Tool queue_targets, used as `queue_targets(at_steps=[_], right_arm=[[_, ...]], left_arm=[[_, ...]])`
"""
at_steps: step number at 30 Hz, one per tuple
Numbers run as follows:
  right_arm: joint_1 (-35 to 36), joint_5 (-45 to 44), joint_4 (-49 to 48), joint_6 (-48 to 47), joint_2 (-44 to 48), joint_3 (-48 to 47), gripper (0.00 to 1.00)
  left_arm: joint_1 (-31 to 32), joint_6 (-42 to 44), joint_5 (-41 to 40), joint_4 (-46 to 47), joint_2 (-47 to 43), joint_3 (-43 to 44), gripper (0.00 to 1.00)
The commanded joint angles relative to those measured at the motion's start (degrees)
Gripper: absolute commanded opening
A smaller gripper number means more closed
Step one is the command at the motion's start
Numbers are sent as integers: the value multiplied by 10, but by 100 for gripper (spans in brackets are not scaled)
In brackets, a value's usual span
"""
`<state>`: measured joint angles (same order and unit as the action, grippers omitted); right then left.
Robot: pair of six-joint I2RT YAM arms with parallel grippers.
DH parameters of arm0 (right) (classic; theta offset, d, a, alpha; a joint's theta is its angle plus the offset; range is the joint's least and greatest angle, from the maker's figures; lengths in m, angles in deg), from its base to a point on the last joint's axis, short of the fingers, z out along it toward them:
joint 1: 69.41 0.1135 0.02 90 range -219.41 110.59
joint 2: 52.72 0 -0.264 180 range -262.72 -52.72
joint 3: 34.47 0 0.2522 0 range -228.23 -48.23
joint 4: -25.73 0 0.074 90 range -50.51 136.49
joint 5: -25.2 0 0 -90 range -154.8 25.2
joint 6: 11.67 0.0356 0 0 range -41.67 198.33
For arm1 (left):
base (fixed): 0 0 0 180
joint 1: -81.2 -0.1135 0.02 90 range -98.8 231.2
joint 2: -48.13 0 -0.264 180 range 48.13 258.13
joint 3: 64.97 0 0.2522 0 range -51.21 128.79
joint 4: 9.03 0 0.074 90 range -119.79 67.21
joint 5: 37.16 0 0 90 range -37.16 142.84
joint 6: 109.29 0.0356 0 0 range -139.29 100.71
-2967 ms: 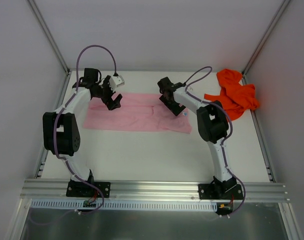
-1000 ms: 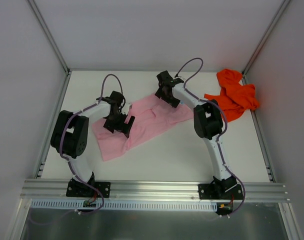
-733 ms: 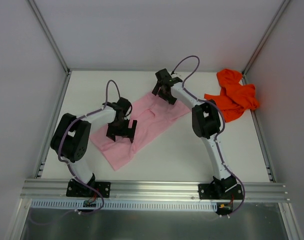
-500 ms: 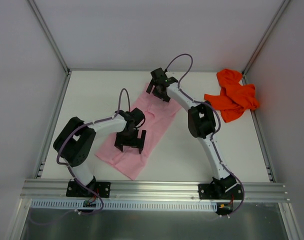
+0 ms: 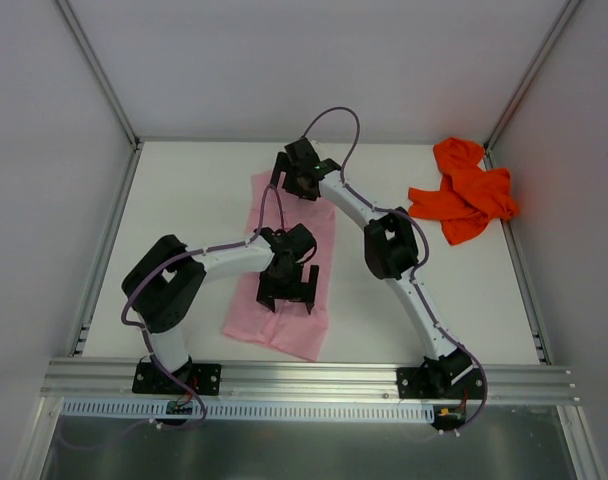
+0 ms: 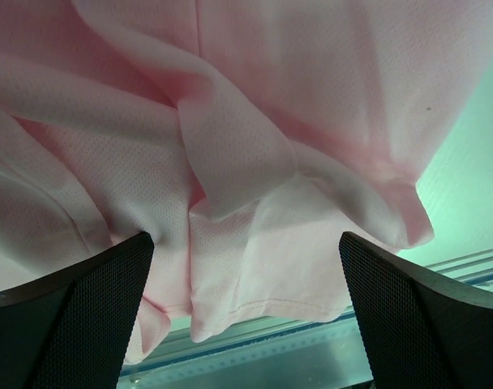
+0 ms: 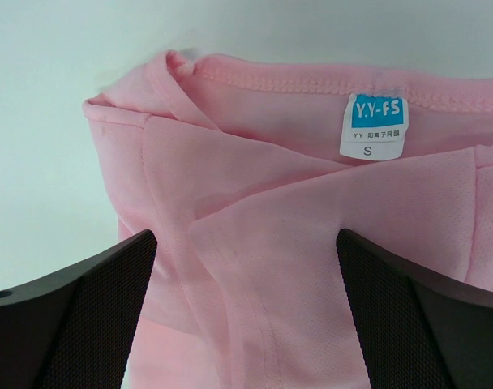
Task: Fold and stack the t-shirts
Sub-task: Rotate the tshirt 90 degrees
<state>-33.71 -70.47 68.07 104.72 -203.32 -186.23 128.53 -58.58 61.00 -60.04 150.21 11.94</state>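
Pink t-shirt [image 5: 284, 325]: lying as a long strip mid-way across the counter [image 5: 184, 200], seemingly folded lengthwise only. Gaping wide over its near end, left pincer [image 5: 287, 293]; gaping wide over its far end, right pincer [image 5: 299, 180]. Lying crumpled far right, orange t-shirt [image 5: 464, 200], awaiting folding and stacking.

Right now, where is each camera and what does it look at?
Top external: above, behind the arms, looking down; shows left claw, right claw, bright orange cloth t-shirt.
Left wrist: on that wrist, facing soft light pink cloth t-shirt's near edge; own fingers.
Right wrist: facing its collar label; own fingers.
All share the pink t-shirt.
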Motion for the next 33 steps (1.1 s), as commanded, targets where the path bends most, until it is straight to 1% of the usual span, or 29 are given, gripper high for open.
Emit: queue_targets(at_steps=[1, 3, 5, 6, 9, 10, 12, 13, 15, 16, 19, 21, 23, 25, 26, 28, 29, 31, 32, 33], right_arm=[[15, 49, 9, -35, -21, -13, 96], [15, 38, 7, -49, -4, -13, 96], [14, 29, 3, -84, 16, -14, 96], [10, 19, -3, -93, 40, -17, 96], [-2, 11, -10, -127, 81, -31, 96], [-5, 9, -14, -134, 113, -32, 96], [-9, -8, -14, -158, 148, -32, 96], [-9, -16, -11, -164, 183, -25, 96], [-8, -27, -5, -166, 217, 2, 96], [-7, -30, -3, -162, 243, 37, 96], [-7, -50, 29, -149, 266, 88, 96], [-6, -36, 55, -125, 270, 131, 96], [0, -15, 62, -109, 268, 172, 96], [17, -3, 56, -100, 258, 203, 96], [24, 5, 55, -100, 251, 204, 96], [46, 21, 53, -94, 232, 197, 96], [54, 22, 64, -93, 206, 174, 96], [68, 8, 86, -89, 176, 140, 96], [79, -16, 118, -85, 161, 120, 96], [82, -27, 131, -81, 135, 89, 96]], left_arm=[[4, -24, 17, 61, 3, 15, 99], [5, -21, -6, 40, -7, 21, 99], [5, -19, -18, 25, -24, 26, 99], [5, -22, -19, 11, -33, 30, 99], [7, -42, -24, -13, -86, 28, 99], [12, -54, -32, -32, -127, 27, 99], [13, -66, -46, -44, -167, 15, 99], [13, -67, -71, -48, -196, 9, 99], [12, -38, -115, -40, -206, -7, 99], [13, -27, -120, -22, -200, -12, 99], [13, 5, -99, 16, -172, -28, 99], [13, 4, -91, 57, -173, -61, 99], [14, -4, -118, 72, -182, -92, 99], [13, -20, -158, 61, -205, -103, 99], [14, -25, -170, 47, -213, -109, 99], [13, -40, -191, 32, -241, -123, 99], [13, -45, -201, 30, -251, -133, 99], [13, -56, -206, 41, -291, -152, 99], [13, -63, -216, 42, -321, -171, 99], [13, -74, -221, 42, -335, -178, 99]])
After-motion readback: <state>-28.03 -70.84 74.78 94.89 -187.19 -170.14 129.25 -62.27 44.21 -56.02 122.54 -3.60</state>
